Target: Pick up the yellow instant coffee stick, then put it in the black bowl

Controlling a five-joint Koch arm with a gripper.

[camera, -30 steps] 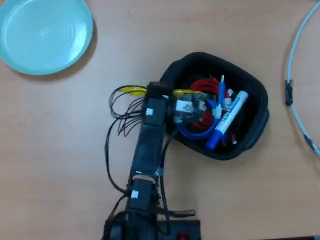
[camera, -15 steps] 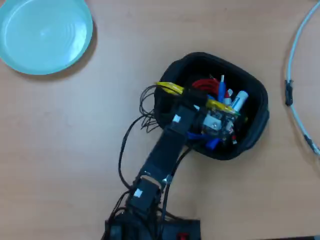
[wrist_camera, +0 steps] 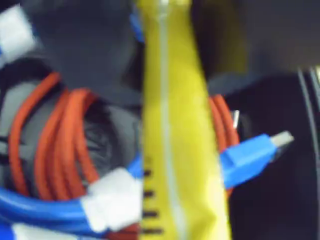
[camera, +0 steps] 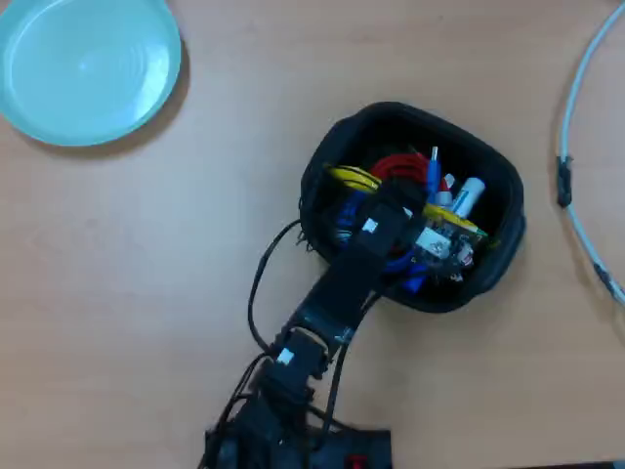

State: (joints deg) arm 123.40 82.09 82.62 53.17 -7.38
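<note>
1. In the overhead view the black, jointed hobby arm (camera: 342,283) reaches from the 6 o'clock edge of the wooden table (camera: 146,274) up toward 1 o'clock, and its gripper (camera: 415,220) is inside the dark, soft-sided, rounded-rectangular bowl (camera: 488,269).
2. The long, flat yellow instant coffee stick (camera: 354,177) lies across the bowl's opening under the wrist; one end shows at the bowl's 9 o'clock side, another yellow stretch toward 3 o'clock.
3. In the wrist view the yellow stick (wrist_camera: 175,140) runs from 12 to 6 o'clock over coiled red cable (wrist_camera: 60,140) and blue cable (wrist_camera: 40,210) with a blue plug (wrist_camera: 247,157).
4. The pincer grips the stick.
5. A round light-teal plate (camera: 88,63) sits at the table's 10 o'clock corner, well apart.
</note>
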